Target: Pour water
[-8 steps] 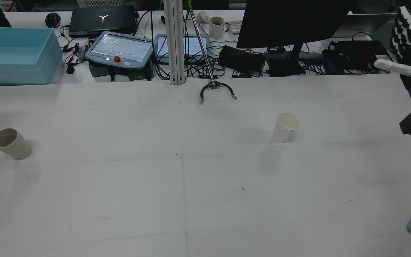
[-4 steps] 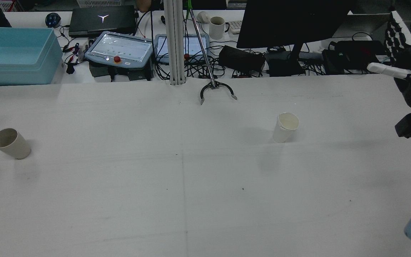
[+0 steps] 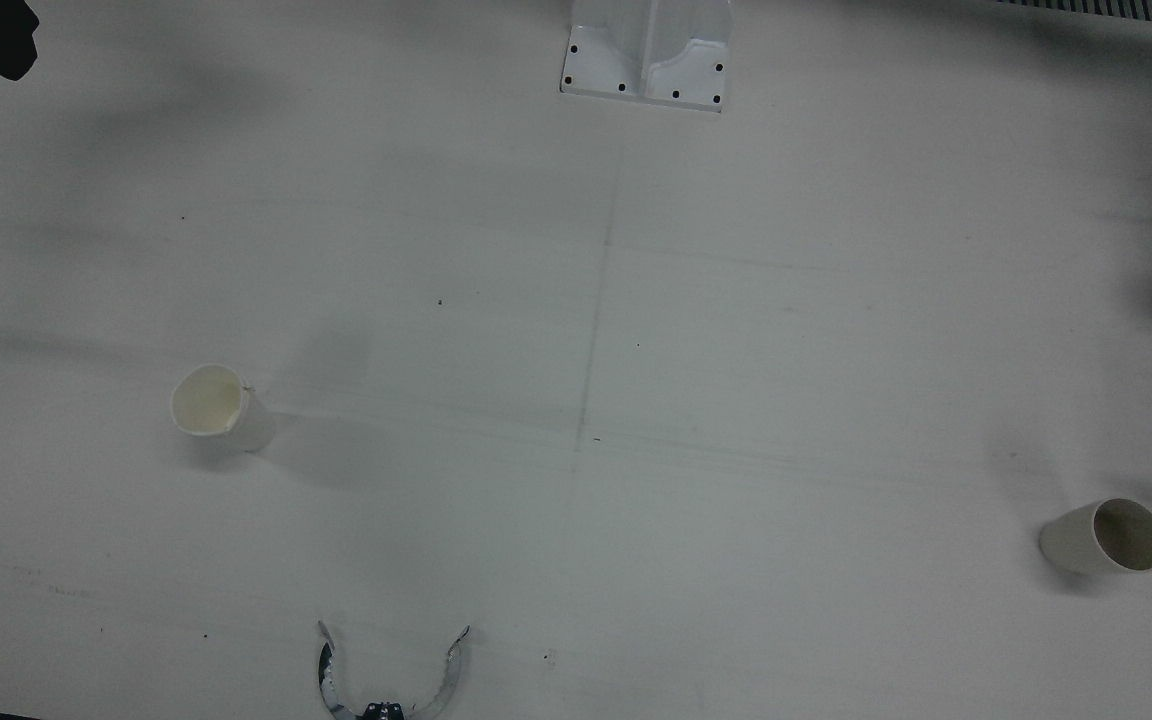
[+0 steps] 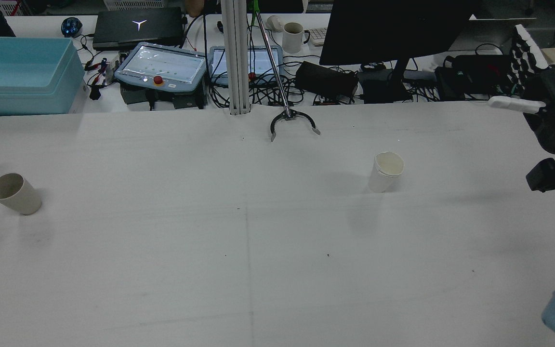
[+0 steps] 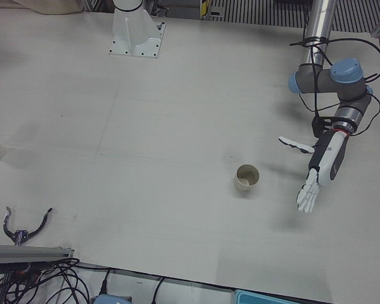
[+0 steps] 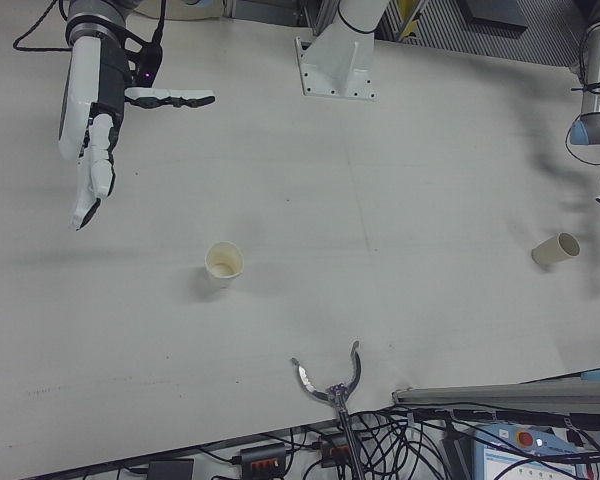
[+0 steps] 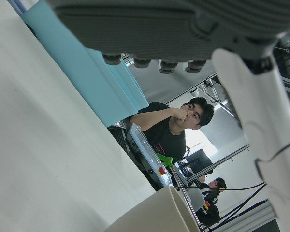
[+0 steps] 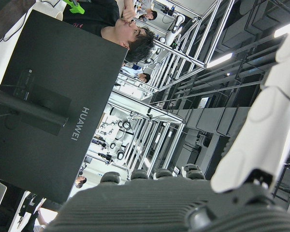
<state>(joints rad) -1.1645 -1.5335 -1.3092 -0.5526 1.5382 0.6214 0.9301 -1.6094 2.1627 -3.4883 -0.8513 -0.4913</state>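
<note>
A beige cup (image 4: 15, 193) stands on the white table at the robot's left; it also shows in the left-front view (image 5: 246, 178) and the front view (image 3: 1101, 537). My left hand (image 5: 320, 171) is open and empty, fingers extended, hovering beside this cup on its outer side and apart from it. The cup's rim shows at the bottom of the left hand view (image 7: 154, 212). A white paper cup (image 4: 386, 172) stands upright on the right half (image 6: 224, 265). My right hand (image 6: 95, 120) is open and empty, raised above the table, well apart from the white cup (image 3: 216, 405); it also shows in the rear view (image 4: 542, 96).
A reacher tool's claw (image 4: 293, 123) lies at the table's far edge, in the middle (image 3: 391, 670). Beyond that edge stand a blue bin (image 4: 17, 72), teach pendants (image 4: 162, 65), a monitor (image 4: 393, 29) and cables. A post base (image 3: 648, 60) stands between the arms.
My right hand has moved inward, to the left in the rear view, staying open. Both cups have stayed where they were.
</note>
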